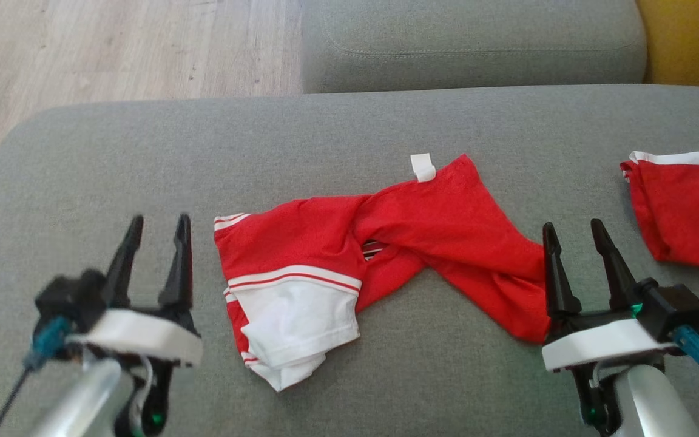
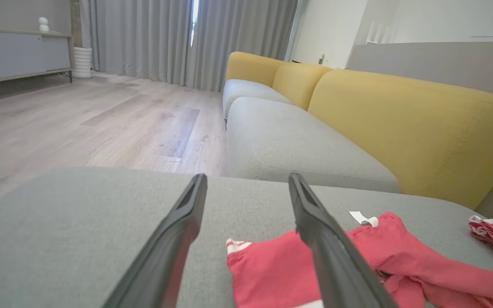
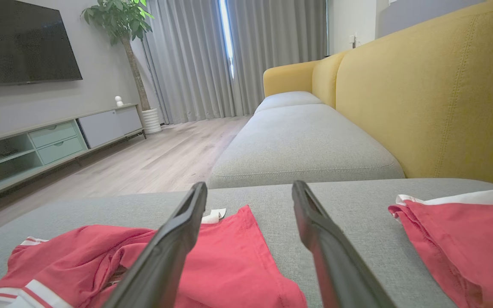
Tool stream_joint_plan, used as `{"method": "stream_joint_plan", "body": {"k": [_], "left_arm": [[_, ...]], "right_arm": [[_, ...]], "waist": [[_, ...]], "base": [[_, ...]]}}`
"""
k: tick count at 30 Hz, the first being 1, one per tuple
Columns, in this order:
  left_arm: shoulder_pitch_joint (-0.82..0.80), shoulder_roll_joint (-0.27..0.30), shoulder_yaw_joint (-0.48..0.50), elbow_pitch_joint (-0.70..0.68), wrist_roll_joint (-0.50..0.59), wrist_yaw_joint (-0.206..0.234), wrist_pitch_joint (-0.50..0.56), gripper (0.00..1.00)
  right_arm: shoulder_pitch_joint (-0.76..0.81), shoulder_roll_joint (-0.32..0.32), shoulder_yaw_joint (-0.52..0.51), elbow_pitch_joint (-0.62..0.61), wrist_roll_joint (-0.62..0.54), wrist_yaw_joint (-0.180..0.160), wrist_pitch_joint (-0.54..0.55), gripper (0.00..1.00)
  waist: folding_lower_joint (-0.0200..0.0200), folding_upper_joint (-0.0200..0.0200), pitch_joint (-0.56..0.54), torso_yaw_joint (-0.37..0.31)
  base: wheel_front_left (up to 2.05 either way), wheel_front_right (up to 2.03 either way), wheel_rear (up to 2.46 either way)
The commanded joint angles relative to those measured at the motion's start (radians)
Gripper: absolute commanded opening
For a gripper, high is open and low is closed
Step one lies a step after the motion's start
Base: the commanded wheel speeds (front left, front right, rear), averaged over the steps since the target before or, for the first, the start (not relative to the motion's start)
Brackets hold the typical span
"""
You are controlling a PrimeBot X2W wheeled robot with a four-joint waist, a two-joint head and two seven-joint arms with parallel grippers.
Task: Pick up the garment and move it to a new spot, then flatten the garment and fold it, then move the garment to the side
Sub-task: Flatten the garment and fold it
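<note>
Both pairs of fingers stand spread apart and hold nothing, the left gripper [image 1: 160, 223] just left of the garment [image 1: 446, 218] and the right gripper [image 1: 572, 227] at its right end. The garment lies crumpled and twisted mid-way across the grey sofa seat [image 1: 325, 133]: red, with a white, stripe-edged panel at its left end and a small white tag [image 1: 422, 167] at its far edge. Another red-and-white cloth [image 1: 689, 206] lies apart to the right.
</note>
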Motion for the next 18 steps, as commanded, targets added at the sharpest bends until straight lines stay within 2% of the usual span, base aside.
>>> {"method": "stream_joint_plan", "body": {"k": [1, 6, 10, 14, 18], "left_arm": [[-0.008, 0.002, 0.083, -0.021, 0.028, 0.005, -0.009, 1.00], [0.092, -0.090, 0.198, -0.005, 0.106, -0.026, -0.010, 1.00], [0.105, -0.130, 0.239, 0.024, 0.188, -0.071, -0.010, 1.00], [0.050, -0.147, 0.186, 0.063, 0.256, -0.099, -0.002, 1.00], [-0.039, -0.192, 0.061, 0.110, 0.331, -0.136, 0.089, 1.00]], "right_arm": [[-0.014, -0.003, 0.026, -0.038, 0.007, -0.001, -0.011, 1.00], [-0.009, -0.003, 0.034, -0.039, 0.010, -0.001, -0.011, 1.00], [-0.017, -0.003, 0.034, -0.038, 0.008, -0.001, -0.011, 1.00], [-0.025, -0.003, 0.032, -0.034, 0.004, -0.001, -0.011, 1.00], [-0.033, -0.003, 0.032, -0.025, 0.001, -0.001, -0.011, 1.00]], "waist": [[0.0000, -0.0001, -0.001, -0.001], [0.0000, -0.0001, 0.001, -0.007], [0.0000, -0.0001, 0.009, -0.014], [0.0000, -0.0001, 0.024, -0.025], [0.0000, -0.0001, 0.043, -0.040]], "base": [[0.00, 0.00, 0.00], [0.00, 0.00, 0.00], [0.00, 0.00, 0.00], [0.00, 0.00, 0.00], [0.00, 0.00, 0.00]]}}
